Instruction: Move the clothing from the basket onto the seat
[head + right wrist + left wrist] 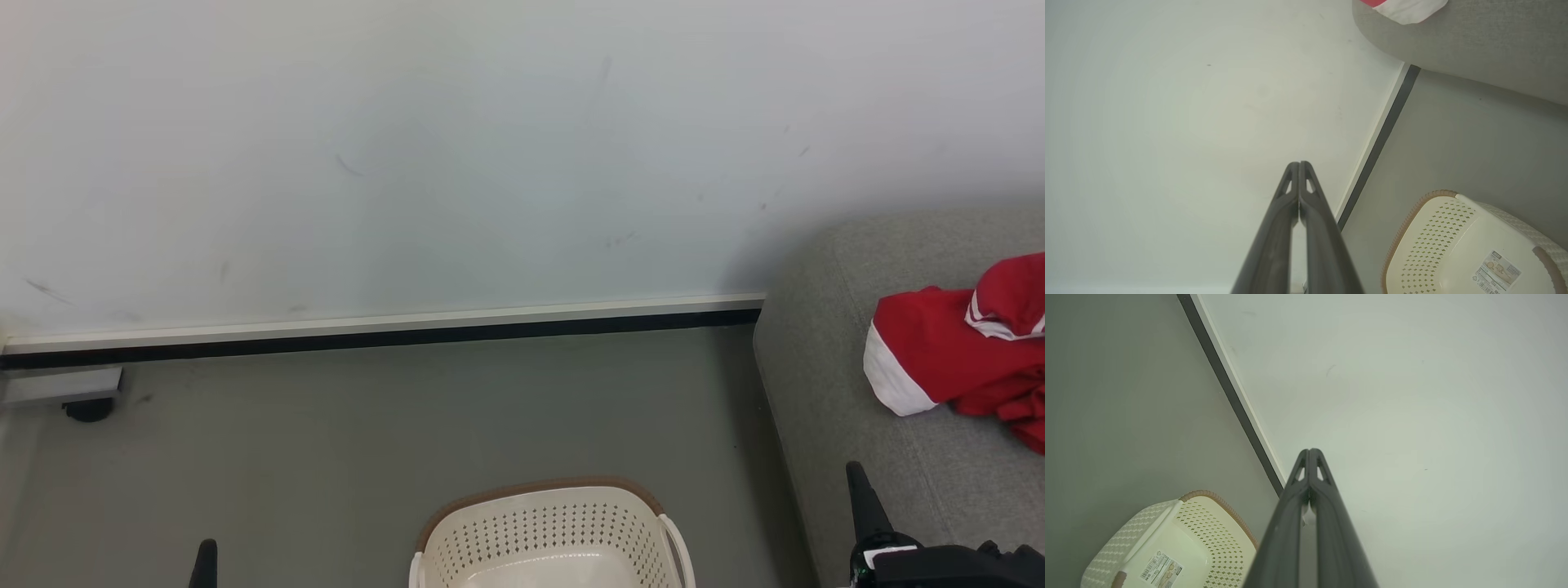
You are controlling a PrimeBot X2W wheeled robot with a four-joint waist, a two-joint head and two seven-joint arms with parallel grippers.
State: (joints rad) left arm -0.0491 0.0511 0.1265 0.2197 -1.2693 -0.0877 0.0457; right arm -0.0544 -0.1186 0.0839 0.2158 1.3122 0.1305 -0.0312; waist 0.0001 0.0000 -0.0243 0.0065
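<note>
The red clothing (pixel 955 347) with white bands lies bunched on the grey seat (pixel 824 343) at the right; a white-edged corner of it (pixel 1408 9) shows at the top of the right wrist view. The cream basket (pixel 555 535) stands on the floor at the bottom centre, and its inside (pixel 1167 559) (pixel 1470 253) holds only a label. My left gripper (pixel 204 563) pokes up at the lower left, shut with nothing in it (pixel 1309 451). My right gripper (pixel 857 482) rises at the lower right beside the seat's edge, shut and empty (pixel 1299 164).
A pale wall (pixel 490 163) with a white and black skirting strip (pixel 384 335) runs behind the basket. Grey floor (pixel 326 441) spreads to the left. A grey base with a dark wheel (pixel 82 396) sits at the far left against the wall.
</note>
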